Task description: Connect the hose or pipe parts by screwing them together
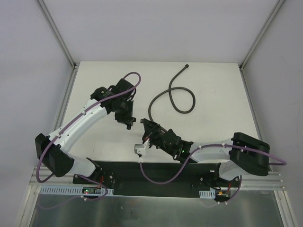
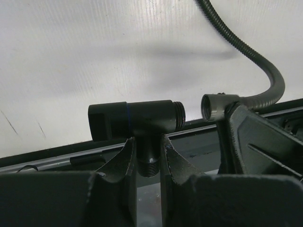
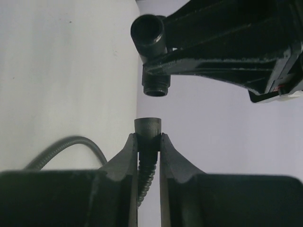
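My left gripper (image 2: 148, 144) is shut on the short threaded stem of the small black T-shaped fitting (image 2: 137, 120), whose crossbar lies level above the fingers. The right gripper (image 3: 148, 138) is shut on the dark-grey hose just behind its knurled end nut (image 3: 147, 126). In the right wrist view a threaded end of the fitting (image 3: 155, 87) hangs just above the nut, in line with it and a small gap apart. In the top view both grippers meet near the table's front middle, the left one (image 1: 128, 123) just left of the right one (image 1: 147, 126). The hose (image 1: 151, 108) loops away toward the back.
The hose's free end (image 1: 187, 67) lies near the back edge of the white table (image 1: 222, 90). A black base plate (image 1: 156, 171) runs along the near edge between the arm bases. Metal frame posts (image 1: 71, 61) rise at the back corners.
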{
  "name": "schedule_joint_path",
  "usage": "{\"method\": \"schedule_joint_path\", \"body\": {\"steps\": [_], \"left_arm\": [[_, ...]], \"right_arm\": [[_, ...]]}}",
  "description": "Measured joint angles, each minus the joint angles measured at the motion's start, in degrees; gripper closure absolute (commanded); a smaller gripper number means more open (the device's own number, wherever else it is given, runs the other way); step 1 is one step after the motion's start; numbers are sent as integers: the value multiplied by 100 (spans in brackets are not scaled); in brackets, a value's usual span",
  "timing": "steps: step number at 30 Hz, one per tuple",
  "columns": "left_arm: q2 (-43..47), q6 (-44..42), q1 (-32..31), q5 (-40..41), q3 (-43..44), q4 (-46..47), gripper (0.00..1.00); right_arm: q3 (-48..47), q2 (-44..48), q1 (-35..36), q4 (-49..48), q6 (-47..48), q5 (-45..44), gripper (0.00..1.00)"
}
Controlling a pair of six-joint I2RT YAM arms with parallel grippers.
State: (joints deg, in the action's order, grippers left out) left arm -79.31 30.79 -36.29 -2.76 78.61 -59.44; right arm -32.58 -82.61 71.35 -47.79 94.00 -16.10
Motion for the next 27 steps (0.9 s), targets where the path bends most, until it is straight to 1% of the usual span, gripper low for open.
{"method": "schedule_joint_path", "body": {"steps": [4,6,12,16,27], "left_arm": [[-22,68,0,-4,44,20,100],[-46,122,0,-4,66,33,100],[-63,212,2,0,146,74,100],[-63,243,2,-4,275,151,100],[-15,157,2,2,376,232,100]], "right_arm": [[4,-501,192,-887,461,-330,100],[4,-667,251,-1158,597,-452,100],[-17,-846,291,-1908,946,-802,100],[-116,-863,289,-2094,1071,-903,100],[-149,-863,289,-2090,1307,-901,100]]}}
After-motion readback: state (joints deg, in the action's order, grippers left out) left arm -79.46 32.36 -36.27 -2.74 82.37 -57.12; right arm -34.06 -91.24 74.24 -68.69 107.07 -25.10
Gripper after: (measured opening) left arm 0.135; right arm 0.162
